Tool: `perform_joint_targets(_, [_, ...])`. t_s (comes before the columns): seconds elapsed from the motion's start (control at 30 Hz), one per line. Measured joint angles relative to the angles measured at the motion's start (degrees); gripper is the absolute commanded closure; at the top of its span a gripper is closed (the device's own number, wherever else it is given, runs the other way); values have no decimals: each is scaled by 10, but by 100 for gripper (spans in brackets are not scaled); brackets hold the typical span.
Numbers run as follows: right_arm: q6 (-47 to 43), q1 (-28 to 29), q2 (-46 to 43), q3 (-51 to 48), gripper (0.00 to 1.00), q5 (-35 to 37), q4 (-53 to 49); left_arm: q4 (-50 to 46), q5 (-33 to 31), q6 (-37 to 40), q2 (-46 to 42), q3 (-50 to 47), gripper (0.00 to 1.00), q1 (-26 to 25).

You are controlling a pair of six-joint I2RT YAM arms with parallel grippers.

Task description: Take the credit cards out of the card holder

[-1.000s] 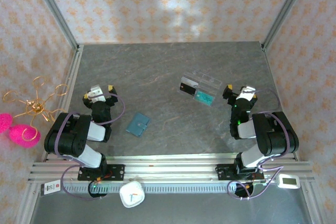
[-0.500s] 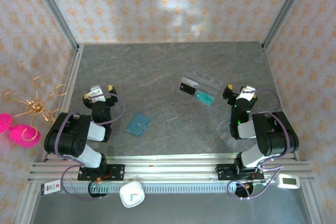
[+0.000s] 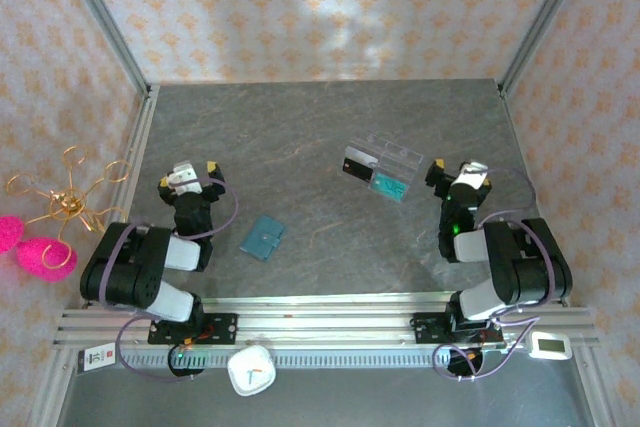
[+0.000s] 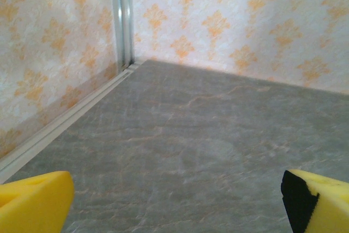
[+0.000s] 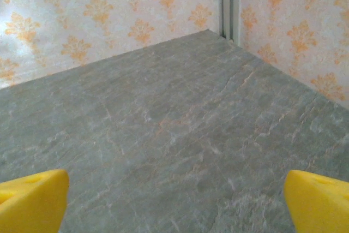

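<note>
The card holder (image 3: 263,238) is a small teal-blue wallet lying folded shut on the grey table, left of centre. The silvery and blue credit cards lie in the clear tray. My left gripper (image 3: 188,175) rests just left of the wallet, apart from it. In the left wrist view the left gripper (image 4: 174,205) is open, yellow fingertips (image 4: 32,203) wide apart over bare table. My right gripper (image 3: 458,171) sits at the right side, far from the wallet. The right gripper (image 5: 174,203) is also open with nothing between its fingertips (image 5: 319,203).
A clear acrylic tray (image 3: 398,158) lies right of centre, holding the two credit cards, close to my right gripper. Aluminium frame posts (image 3: 103,32) and patterned walls bound the table on three sides.
Both arms have shifted very slightly where they rest. The wallet and the tray have not moved.
</note>
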Motion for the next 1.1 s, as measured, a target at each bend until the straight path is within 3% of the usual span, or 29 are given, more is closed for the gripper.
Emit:
perform_joint_targets(0.2, [61, 0, -104, 47, 0, 71, -112, -113, -22, -4, -125, 54, 1, -37])
perform_joint_targets(0.27, [117, 0, -135, 60, 0, 107, -161, -138, -33, -15, -174, 54, 1, -52])
perform_joint_targets(0.33, [224, 0, -147, 110, 0, 151, -272, -158, -40, -28, -219, 55, 1, -71])
perform_joint_targets(0.4, [273, -3, -146, 150, 0, 154, -329, -178, -42, -48, -258, 55, 1, -81])
perform_joint_targets(0.5, [306, -3, -151, 161, 0, 109, -353, -208, -45, -101, -316, 54, 1, -82])
perform_joint_targets(0.63, [305, -3, -152, 161, 0, -13, -389, -240, -45, -199, -400, 46, 1, -82])
perform_joint_targets(0.7, [296, -3, -144, 169, 7, -78, -410, -263, -41, -259, -438, 40, 1, -81])
perform_joint_targets(0.9, [261, -1, -103, 201, 24, -200, -465, -298, 43, -352, -509, 32, 1, -76])
perform_joint_targets(1.1, [242, -2, -80, 203, 27, -239, -493, -322, 149, -412, -509, 36, 1, -76])
